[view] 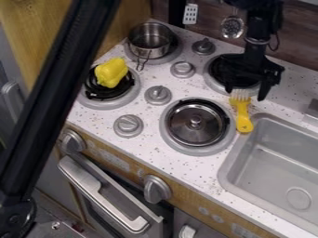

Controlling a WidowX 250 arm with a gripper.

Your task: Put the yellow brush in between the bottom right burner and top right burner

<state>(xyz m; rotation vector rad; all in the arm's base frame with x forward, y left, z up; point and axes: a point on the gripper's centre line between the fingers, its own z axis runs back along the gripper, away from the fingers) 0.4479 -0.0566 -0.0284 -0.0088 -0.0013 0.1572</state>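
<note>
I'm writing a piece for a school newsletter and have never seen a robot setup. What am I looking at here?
The one picture comes from a fixed camera looking down at a toy kitchen. The black robot arm enters from the top; its "hand", a two-finger gripper, is open over the yellow brush, seemingly not holding it. The brush lies beside the sink. On the stove are a yellow pepper-like toy, a metal pot and a round metal lid.
</note>
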